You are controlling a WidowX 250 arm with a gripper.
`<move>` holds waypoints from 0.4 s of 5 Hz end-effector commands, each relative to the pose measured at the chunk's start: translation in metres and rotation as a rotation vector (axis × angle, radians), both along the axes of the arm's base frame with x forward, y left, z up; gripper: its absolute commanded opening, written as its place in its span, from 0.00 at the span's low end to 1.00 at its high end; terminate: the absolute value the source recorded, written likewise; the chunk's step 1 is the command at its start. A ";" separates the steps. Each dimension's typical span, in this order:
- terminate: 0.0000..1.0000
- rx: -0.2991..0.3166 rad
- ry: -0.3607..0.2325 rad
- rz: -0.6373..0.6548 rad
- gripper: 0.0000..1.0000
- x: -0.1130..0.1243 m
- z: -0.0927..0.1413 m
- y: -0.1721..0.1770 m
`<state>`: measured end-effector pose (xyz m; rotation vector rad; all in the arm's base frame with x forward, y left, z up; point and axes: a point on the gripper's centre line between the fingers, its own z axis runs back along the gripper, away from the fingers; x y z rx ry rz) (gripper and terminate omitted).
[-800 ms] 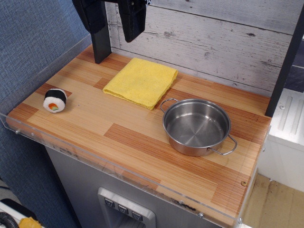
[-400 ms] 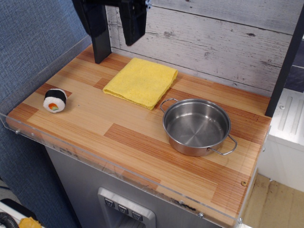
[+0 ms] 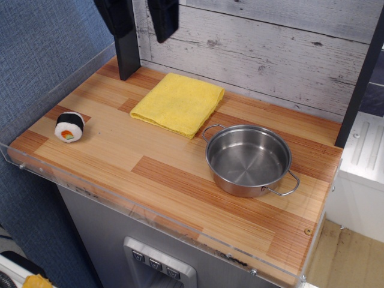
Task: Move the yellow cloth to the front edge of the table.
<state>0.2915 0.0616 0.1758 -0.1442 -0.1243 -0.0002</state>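
the yellow cloth [image 3: 178, 102] lies flat at the table's [image 3: 120, 150] 12 o'clock edge, beside a steel pot [image 3: 249, 159]; the black gripper [image 3: 141, 23] hangs above with fingers spread, released, empty.

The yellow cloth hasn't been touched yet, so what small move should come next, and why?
Probably lower the pincer onto the yellow cloth. It hangs high above the table's back edge, apart from the cloth, which lies flat near the rear wall.
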 end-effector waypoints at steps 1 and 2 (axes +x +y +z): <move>0.00 0.090 -0.071 0.061 1.00 0.040 0.005 0.060; 0.00 0.135 -0.070 0.087 1.00 0.057 -0.010 0.074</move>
